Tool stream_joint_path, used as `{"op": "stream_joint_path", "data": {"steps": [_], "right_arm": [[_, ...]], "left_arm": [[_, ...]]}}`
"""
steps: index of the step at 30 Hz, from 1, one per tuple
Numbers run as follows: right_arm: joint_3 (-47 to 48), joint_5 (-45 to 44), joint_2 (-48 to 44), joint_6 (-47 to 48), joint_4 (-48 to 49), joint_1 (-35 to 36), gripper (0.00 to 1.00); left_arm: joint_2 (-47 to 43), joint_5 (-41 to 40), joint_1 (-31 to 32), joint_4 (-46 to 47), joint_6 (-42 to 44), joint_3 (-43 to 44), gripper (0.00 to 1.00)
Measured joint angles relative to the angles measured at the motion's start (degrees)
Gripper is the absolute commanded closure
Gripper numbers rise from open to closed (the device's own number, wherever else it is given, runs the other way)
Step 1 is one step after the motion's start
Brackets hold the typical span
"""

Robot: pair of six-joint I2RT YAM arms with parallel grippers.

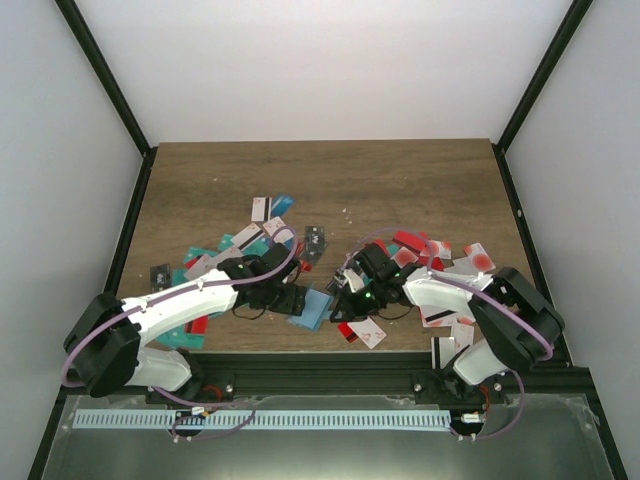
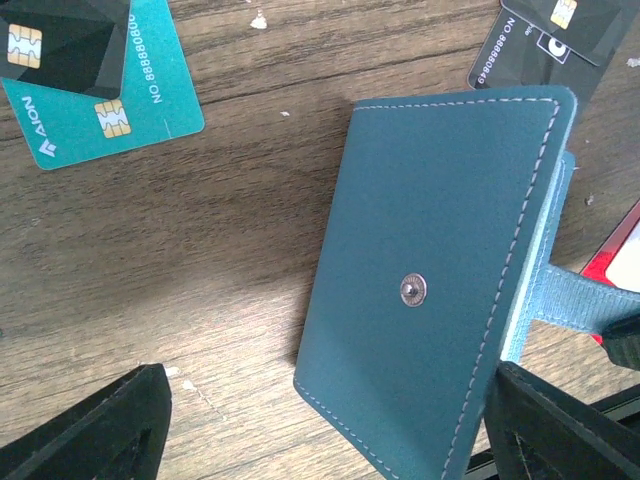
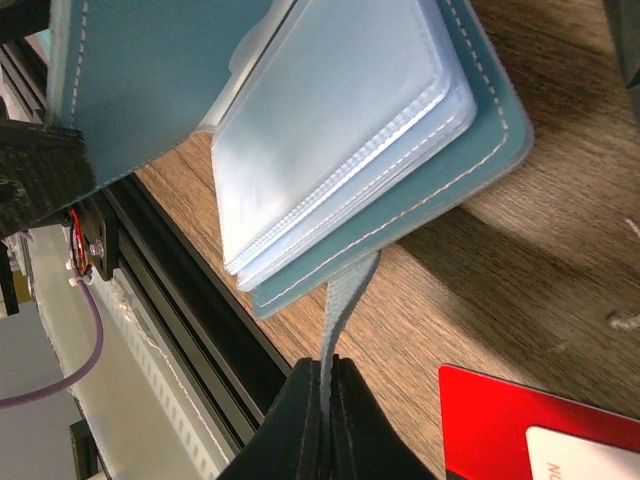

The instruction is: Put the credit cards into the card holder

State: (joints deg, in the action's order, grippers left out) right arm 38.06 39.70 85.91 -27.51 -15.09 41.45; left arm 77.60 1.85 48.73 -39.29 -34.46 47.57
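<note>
Card holder [image 2: 430, 290]: left end effector [image 2: 330, 435] spread wide, straddling it; right end effector [image 3: 325, 420] pinches its strap [image 3: 345, 300].

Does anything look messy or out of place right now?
Yes: the credit cards lie scattered in overlapping heaps, and the card holder sits askew near the front edge of the table, its strap pinched by the right gripper.

table [image 1: 400, 180]: brown wood | walls [image 1: 300, 60]: plain white | frame posts [image 1: 105, 75]: black | light: even
</note>
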Motion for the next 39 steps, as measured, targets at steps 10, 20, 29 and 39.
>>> {"op": "stream_joint_path", "data": {"steps": [10,20,29,39], "right_arm": [[-0.02,-0.76,0.92,0.17,-0.02,0.0,0.99],[0.02,-2.19,4.52,0.74,-0.68,0.0,0.99],[2.12,-3.78,7.5,-0.44,-1.14,-0.02,0.99],[8.98,-3.13,13.84,-1.05,-1.27,0.0,0.99]], "left_arm": [[0.0,-2.08,-1.4,-0.22,-0.57,0.0,0.42],[-0.55,-2.49,-4.87,3.02,-1.73,-3.3,0.81],[-2.62,0.7,-9.42,6.78,-3.48,-8.61,0.96],[-9.68,1.22,-9.62,6.12,-9.88,-15.32,0.96]]}}
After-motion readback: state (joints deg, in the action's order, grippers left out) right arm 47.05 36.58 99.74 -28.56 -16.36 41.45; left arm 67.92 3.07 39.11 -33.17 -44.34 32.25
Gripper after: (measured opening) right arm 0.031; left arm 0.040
